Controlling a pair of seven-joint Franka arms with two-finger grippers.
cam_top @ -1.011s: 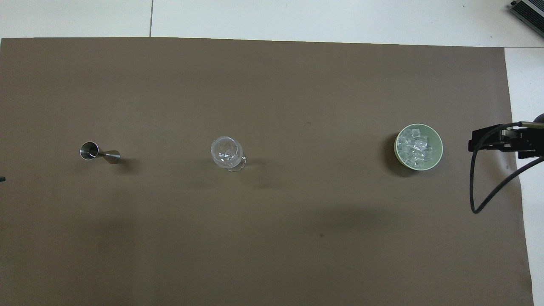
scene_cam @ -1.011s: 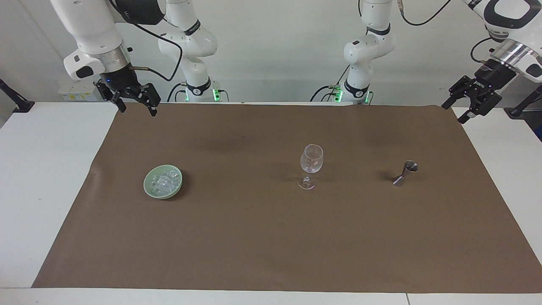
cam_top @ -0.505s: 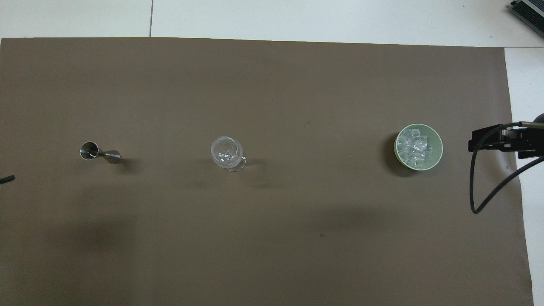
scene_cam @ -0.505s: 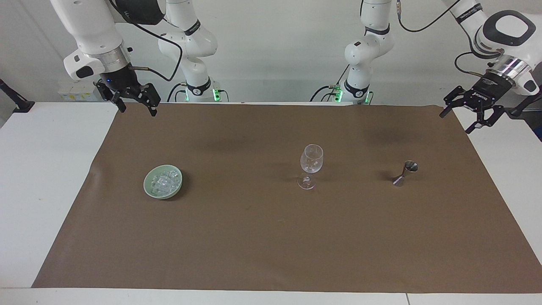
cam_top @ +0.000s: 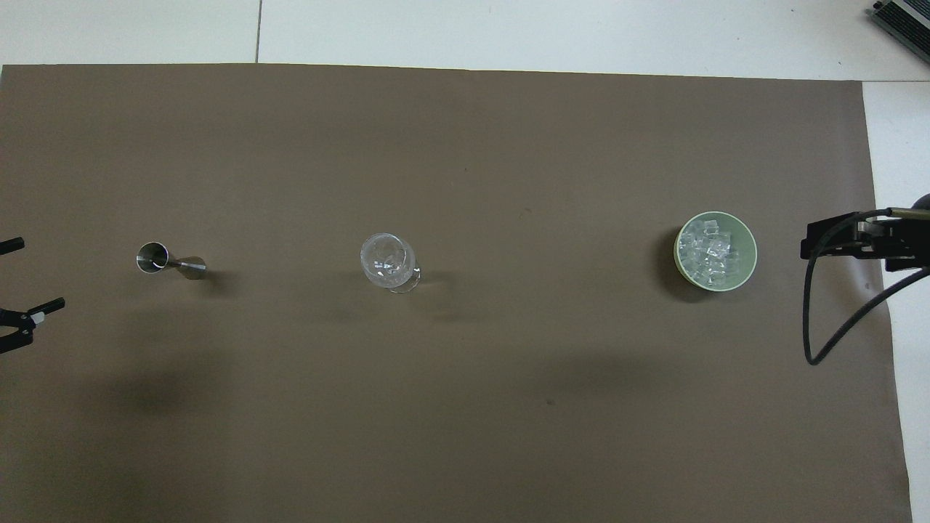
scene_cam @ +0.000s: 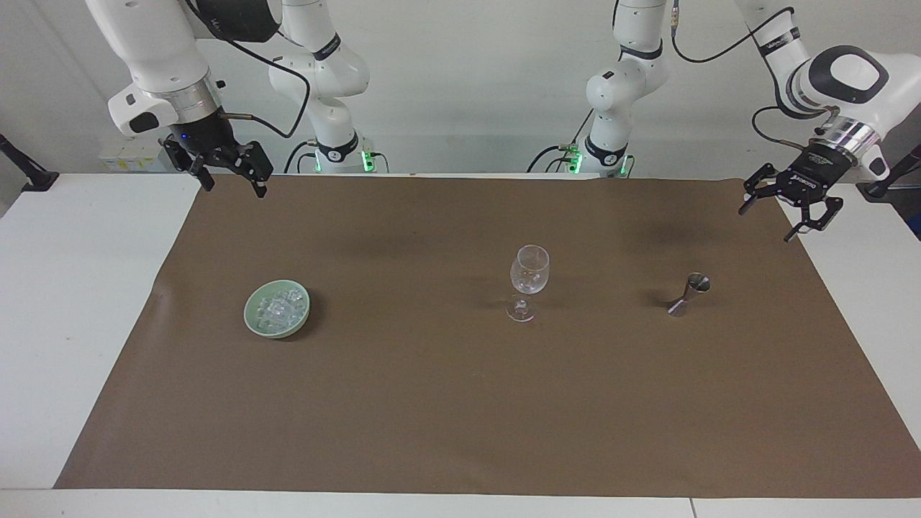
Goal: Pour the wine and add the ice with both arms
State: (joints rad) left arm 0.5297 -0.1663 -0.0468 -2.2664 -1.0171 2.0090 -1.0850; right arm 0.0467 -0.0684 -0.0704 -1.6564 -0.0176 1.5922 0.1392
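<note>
Over the brown mat's corners, both white arms hang raised with jaws spread wide, empty: left gripper (scene_cam: 788, 210) tilted toward the upright steel jigger (scene_cam: 689, 293), right gripper (scene_cam: 230, 176) off to the side of the green bowl (scene_cam: 253, 316) holding heaped ice (scene_cam: 279, 308), beside an upright clear wine glass (scene_cam: 527, 280).

Plain brown mat (scene_cam: 446, 403) — no pattern, flat and even — laid over a white table (scene_cam: 65, 288). Pale green bowl (scene_cam: 253, 320) toward the right arm's end, heaped with clear, whitish ice (scene_cam: 279, 308). Clear wine glass (scene_cam: 529, 280) near the middle, colourless through and through. Silvery steel jigger (scene_cam: 688, 293) toward the left arm's end. White arms, silver wrist rings, black cables — black right gripper (scene_cam: 229, 178), black left gripper (scene_cam: 781, 216). Green lights glowing at both arm bases.
</note>
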